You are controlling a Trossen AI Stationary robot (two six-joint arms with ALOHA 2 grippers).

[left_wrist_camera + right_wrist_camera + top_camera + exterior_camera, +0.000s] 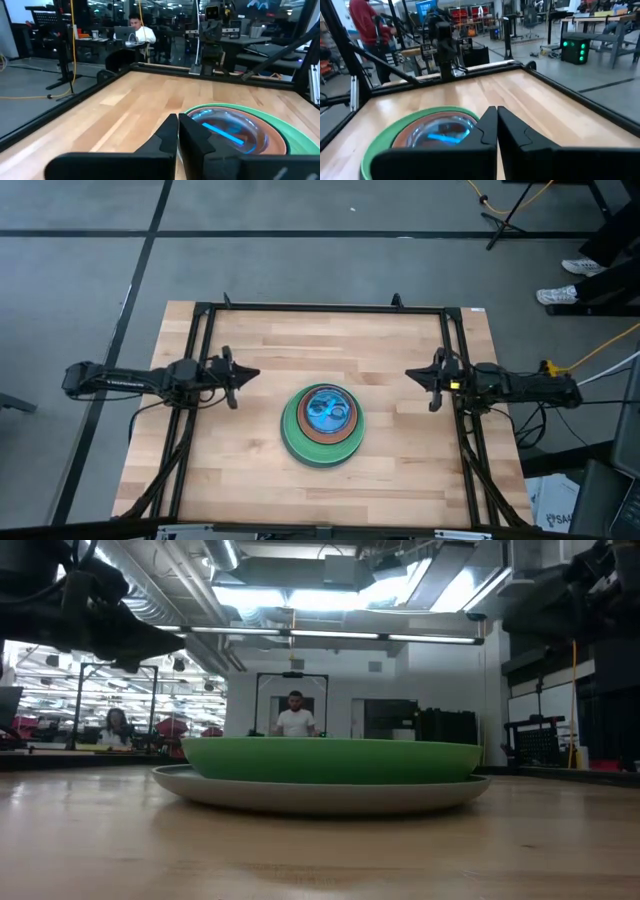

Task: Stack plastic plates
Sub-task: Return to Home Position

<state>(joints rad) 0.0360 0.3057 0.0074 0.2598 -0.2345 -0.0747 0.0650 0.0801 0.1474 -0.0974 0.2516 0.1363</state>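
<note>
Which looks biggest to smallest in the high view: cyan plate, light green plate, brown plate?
1. light green plate, the outermost ring
2. brown plate, nested inside it
3. cyan plate, on top
All three sit nested together, so nearness to the camera hardly skews this.

Glossy plastic plates [322, 425]; smooth pale wood table [300, 350].

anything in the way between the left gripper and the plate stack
Nothing visible. Only bare table lies between the left gripper, shut at the table's left side, and the stack of plates in the middle, cyan plate on top. The right gripper waits at the opposite side, off that path.
</note>
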